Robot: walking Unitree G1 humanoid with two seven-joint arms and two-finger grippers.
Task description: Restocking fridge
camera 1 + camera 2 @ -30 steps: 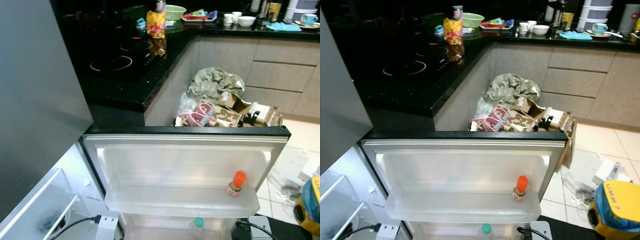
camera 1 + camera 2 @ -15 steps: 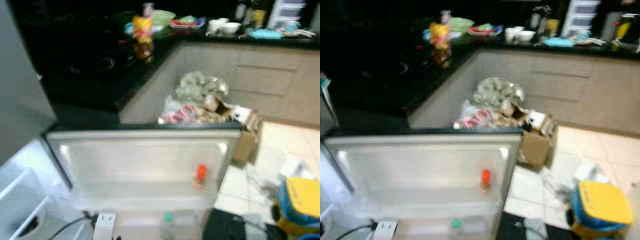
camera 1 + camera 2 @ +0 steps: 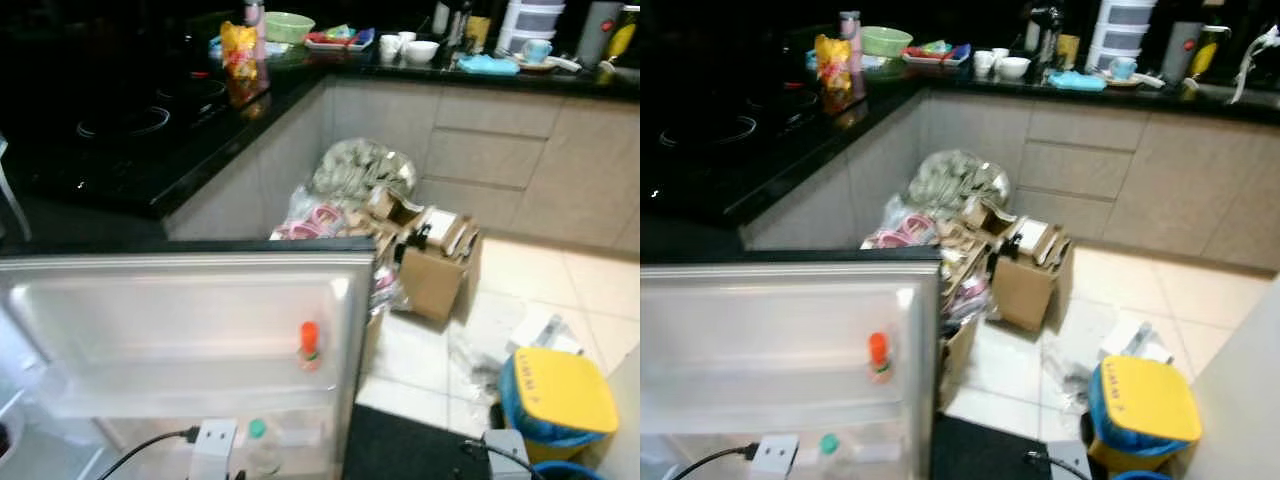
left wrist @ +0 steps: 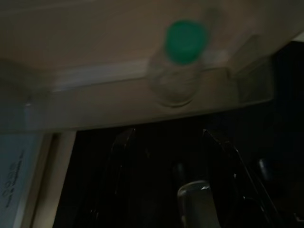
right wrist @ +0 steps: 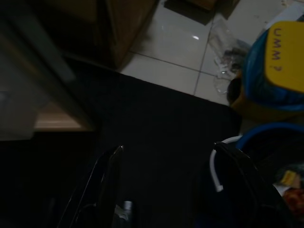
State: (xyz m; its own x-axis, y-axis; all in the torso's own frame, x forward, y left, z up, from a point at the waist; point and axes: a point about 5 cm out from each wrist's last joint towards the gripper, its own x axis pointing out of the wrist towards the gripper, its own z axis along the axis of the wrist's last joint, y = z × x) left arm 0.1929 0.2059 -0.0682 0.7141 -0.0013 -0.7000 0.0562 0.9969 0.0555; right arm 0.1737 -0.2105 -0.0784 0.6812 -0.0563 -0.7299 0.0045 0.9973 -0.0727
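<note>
My fridge door [image 3: 180, 310] stands open in front of me, an orange-capped bottle [image 3: 309, 345] upright in its upper shelf and a green-capped bottle [image 3: 256, 442] in the shelf below. My left gripper [image 4: 166, 190] hangs low with its fingers spread apart; the green-capped bottle sits just beyond its tips, not touching. My right gripper [image 5: 171, 190] is also spread, holding nothing, above a dark mat [image 5: 156, 128] beside the door, with a yellow-lidded blue bin [image 3: 1140, 410] near it on the tiled floor [image 3: 1120, 300].
</note>
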